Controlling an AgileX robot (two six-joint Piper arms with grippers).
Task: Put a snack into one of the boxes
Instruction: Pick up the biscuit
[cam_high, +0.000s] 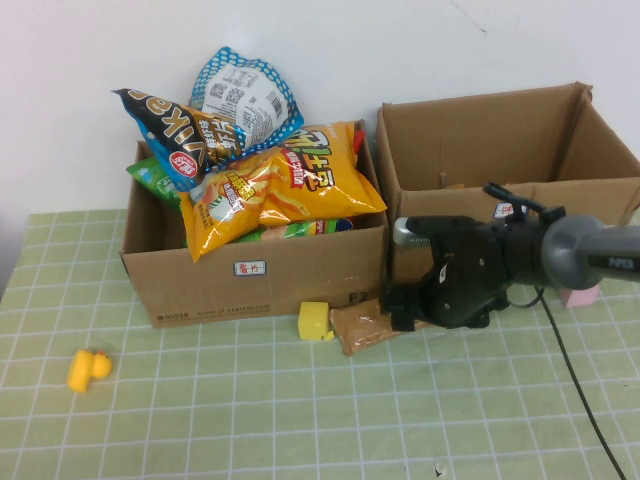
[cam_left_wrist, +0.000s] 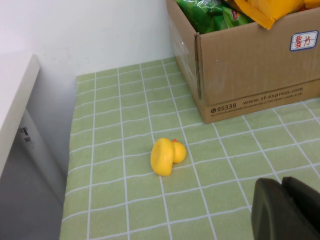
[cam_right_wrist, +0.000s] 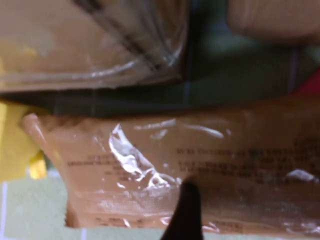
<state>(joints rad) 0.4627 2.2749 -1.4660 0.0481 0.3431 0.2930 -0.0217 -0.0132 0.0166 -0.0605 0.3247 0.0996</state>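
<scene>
A brown snack packet (cam_high: 362, 325) lies flat on the green checked cloth in front of the gap between the two boxes. My right gripper (cam_high: 402, 308) is low at the packet's right end, open. In the right wrist view the packet (cam_right_wrist: 200, 160) spans the lower half of the frame, with one dark fingertip (cam_right_wrist: 185, 207) over its near edge; the other finger is hidden. The left cardboard box (cam_high: 255, 275) is heaped with snack bags. The right cardboard box (cam_high: 470, 130) looks nearly empty. My left gripper (cam_left_wrist: 286, 202) is shut and empty above the cloth, out of the high view.
A yellow block (cam_high: 315, 320) lies just left of the packet, against the left box. A yellow toy duck (cam_high: 87, 368) (cam_left_wrist: 167, 156) sits on the cloth at the front left. A pink object (cam_high: 580, 295) is beside the right box. A cable trails at the right.
</scene>
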